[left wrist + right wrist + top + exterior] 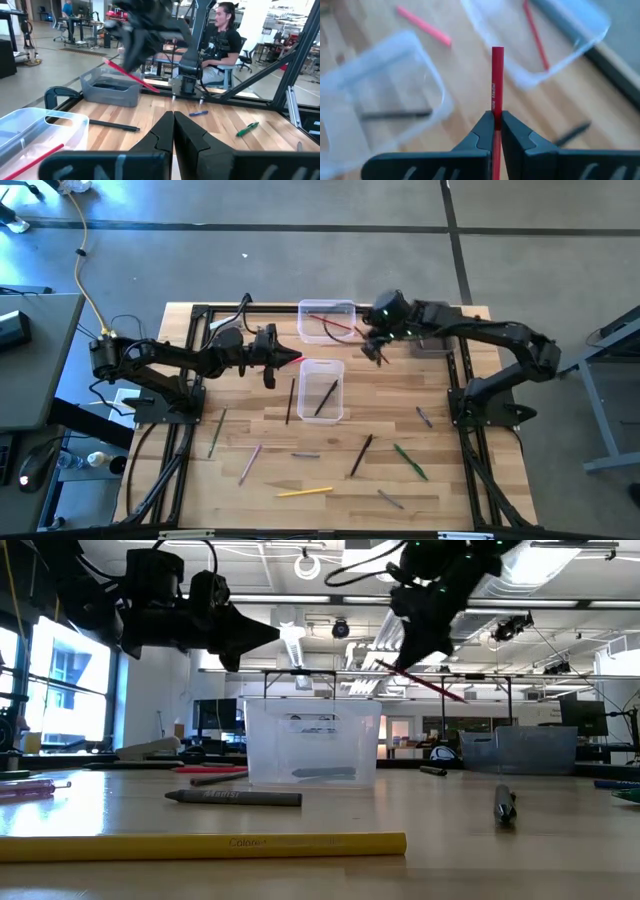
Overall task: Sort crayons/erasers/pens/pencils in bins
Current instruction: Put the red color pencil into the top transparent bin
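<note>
My right gripper [375, 348] hangs high over the table beside the far clear bin [327, 320], shut on a red pencil [430, 682]. That bin holds another red pencil [535, 35]. The near clear bin [322, 390] holds a dark pencil. The smoky grey bin [110, 90] stands at the far right, partly under the right arm. My left gripper [173, 122] is shut on nothing, pointing level above the table just left of the two clear bins, with a red crayon [290, 361] on the wood beside it. My right gripper pinches the red pencil's shaft [496, 111] between its two fingers, which slant down from the table's right. One end [497, 51] sticks out well past the fingertips. The pencil is lifted clear of table and bins, tilted with one end lower [462, 697].
Loose on the near half of the table lie a yellow crayon [303, 492], a green pen [410, 461], a dark pen [361, 455], a pink pencil [249, 464] and several grey pieces. A black frame runs around the table. A person sits beyond the right edge [222, 35].
</note>
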